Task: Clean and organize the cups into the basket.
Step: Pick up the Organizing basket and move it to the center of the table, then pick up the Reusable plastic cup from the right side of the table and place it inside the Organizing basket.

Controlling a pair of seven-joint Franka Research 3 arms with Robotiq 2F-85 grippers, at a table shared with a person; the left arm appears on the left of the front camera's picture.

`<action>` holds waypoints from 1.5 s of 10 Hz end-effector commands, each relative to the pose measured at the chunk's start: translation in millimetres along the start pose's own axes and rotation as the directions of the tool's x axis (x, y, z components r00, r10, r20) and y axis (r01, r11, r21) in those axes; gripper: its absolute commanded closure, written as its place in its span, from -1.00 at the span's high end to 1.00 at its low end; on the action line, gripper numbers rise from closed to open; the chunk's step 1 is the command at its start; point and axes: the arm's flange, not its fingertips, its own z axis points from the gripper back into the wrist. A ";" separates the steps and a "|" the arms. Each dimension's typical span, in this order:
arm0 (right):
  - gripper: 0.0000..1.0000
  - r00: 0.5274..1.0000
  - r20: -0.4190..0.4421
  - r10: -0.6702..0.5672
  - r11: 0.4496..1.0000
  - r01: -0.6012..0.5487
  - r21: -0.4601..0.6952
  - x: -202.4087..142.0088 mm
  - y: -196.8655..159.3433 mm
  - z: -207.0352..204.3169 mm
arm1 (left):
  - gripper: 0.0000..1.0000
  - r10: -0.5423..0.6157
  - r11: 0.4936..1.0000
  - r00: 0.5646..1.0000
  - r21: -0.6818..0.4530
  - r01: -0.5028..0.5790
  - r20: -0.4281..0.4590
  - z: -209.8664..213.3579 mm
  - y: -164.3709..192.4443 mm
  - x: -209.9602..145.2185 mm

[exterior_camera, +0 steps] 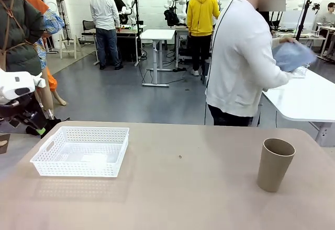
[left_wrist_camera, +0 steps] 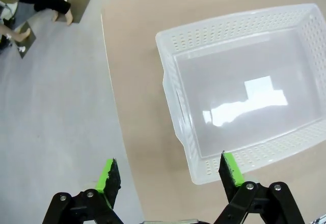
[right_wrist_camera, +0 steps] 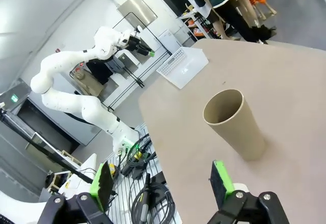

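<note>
Clearly the work is at its opening step, as I judge it: the basket (exterior_camera: 78,170) sits on the left part of the desk (exterior_camera: 188,193) with no cup in it, and the one tan cup (exterior_camera: 275,164) in sight stands upright, mouth up, well apart from it near the desk's right edge.

The left end effector (left_wrist_camera: 170,168) hangs above the desk's left edge with its green-padded fingers (left_wrist_camera: 108,175) spread wide and nothing between them. In its wrist view, one finger is over the floor beside the desk and the other over a corner of the basket's rim. The right end effector (right_wrist_camera: 163,180) is likewise wide apart and empty. It looks along the desk at the cup, which lies ahead of it and slightly to one side of its fingers, not yet between them.

The person (exterior_camera: 241,57) stands at the far side, turned toward another table and holding something pale blue (what it is I cannot tell), with no hand near the cup.

The next move, I would say, falls to the right arm, being the nearer. It would need to bring its open fingers either side of the cup's tapered wall, close on it firmly enough that the smooth matte surface does not slip, then carry it across the desk. Since the cup is tall, it would probably have to be laid on its side to fit the shallow basket.
</note>
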 end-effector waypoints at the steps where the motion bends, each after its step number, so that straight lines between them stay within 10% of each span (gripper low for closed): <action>1: 1.00 1.000 -0.001 0.025 1.000 -0.025 0.003 6.3 4.3 -3.2 | 1.00 0.020 0.999 1.000 0.031 -0.019 -0.019 -11.0 -1.3 1.4; 5: 1.00 0.996 -0.013 0.085 0.996 -0.086 -0.023 3.2 3.8 -1.0 | 1.00 0.015 1.000 0.999 0.008 -0.015 -0.030 -14.7 -0.2 -1.2; 9: 1.00 0.837 -0.127 0.532 0.842 -0.539 -0.028 6.1 -33.4 -33.2 | 1.00 0.015 1.000 0.999 0.008 -0.015 -0.030 -14.7 -0.2 -1.2; 15: 1.00 0.739 -0.186 0.647 0.728 -0.672 -0.138 0.8 -93.5 -69.9 | 1.00 0.015 1.000 0.999 0.008 -0.015 -0.030 -14.7 -0.2 -1.2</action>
